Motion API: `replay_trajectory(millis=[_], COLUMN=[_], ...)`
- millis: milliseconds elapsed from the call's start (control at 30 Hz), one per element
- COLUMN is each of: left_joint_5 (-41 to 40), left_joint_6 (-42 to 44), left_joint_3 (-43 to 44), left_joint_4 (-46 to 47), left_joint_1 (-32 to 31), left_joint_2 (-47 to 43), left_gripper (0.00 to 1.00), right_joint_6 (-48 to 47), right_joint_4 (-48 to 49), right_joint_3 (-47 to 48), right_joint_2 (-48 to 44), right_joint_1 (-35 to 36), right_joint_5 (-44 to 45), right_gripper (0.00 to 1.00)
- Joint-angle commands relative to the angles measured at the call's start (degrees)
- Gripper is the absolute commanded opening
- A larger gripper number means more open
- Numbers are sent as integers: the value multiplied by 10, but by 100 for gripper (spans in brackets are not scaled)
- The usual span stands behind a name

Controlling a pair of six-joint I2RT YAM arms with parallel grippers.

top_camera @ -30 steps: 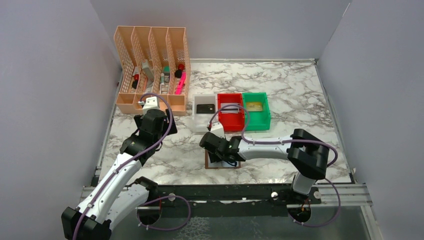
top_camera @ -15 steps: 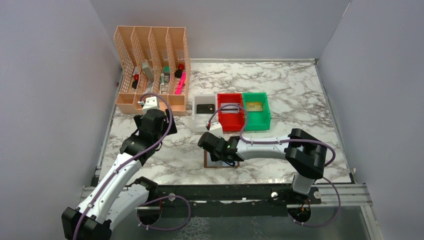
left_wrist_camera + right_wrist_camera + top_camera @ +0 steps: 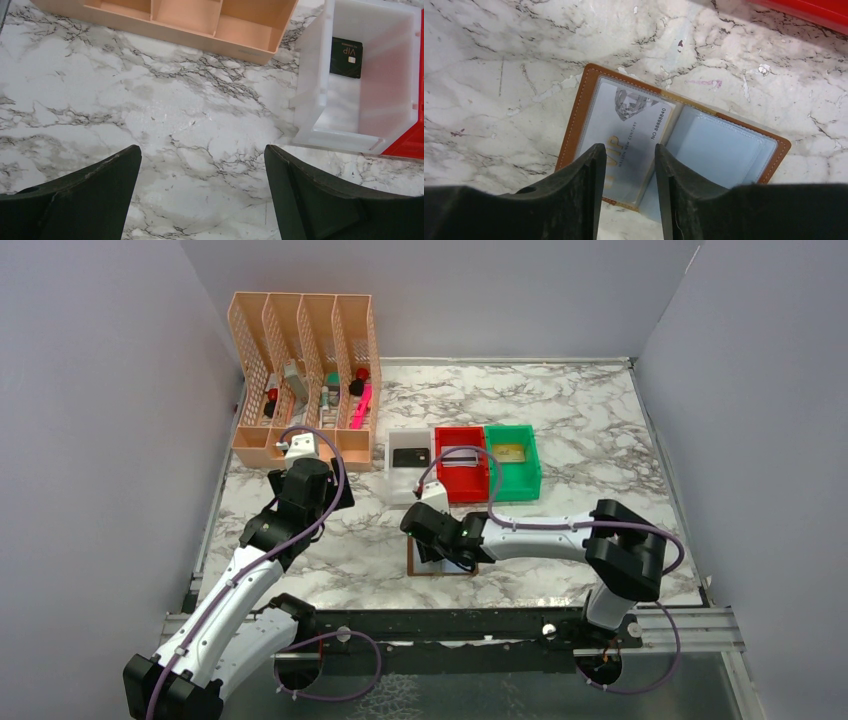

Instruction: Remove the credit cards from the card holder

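Closest to me, by the middle of the table's near edge, the card holder [image 3: 580, 112] lies flat and opened out. Its left pocket has a silvery-white card [image 3: 631, 131] tucked in; the right pocket looks empty, though I cannot tell whether anything sits behind either panel. My right gripper [image 3: 626, 150] hangs directly over that card, its fingers a narrow gap apart and clasping nothing.

Further back, toward the left edge, my left gripper [image 3: 200, 150] hovers over bare marble with its fingers spread wide, also empty.

Beyond them, in the middle of the table, three bins stand in a row. The white bin [image 3: 310, 75] has a black card [image 3: 346, 56] in it, the red bin [image 3: 462, 485] a pale card [image 3: 460, 452], and the green bin [image 3: 528, 482] a gold card [image 3: 509, 452].

I judge the job mostly done: three cards are out, and at least this one remains to be drawn from its pocket.
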Motion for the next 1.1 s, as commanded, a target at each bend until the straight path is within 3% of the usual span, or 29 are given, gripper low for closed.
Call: replay_trajectory(millis=[0,100,233,667,1067], left_joint_5=[13,13,12,14,19], left_joint_6=[8,8,8,9,9], left_joint_3=[-4,-5,-6,-6,-7], left_joint_4=[13,13,14,14,15], left_joint_1=[3,3,3,3,3], left_joint_2=[-4,-5,-8,-6,-3], left_gripper=[96,96,96,96,96], right_joint_6=[6,12,15,22,-4], right_joint_4=[-11,-14,-9,-2,48], right_joint_3=[0,4,9,-4,-26], right_joint_2=[-13,5,33,53,27], right_joint_1=[3,3,3,2,1], right_joint_5=[16,8,-7,-10,-42], right_gripper=[51,57,57,23,1])
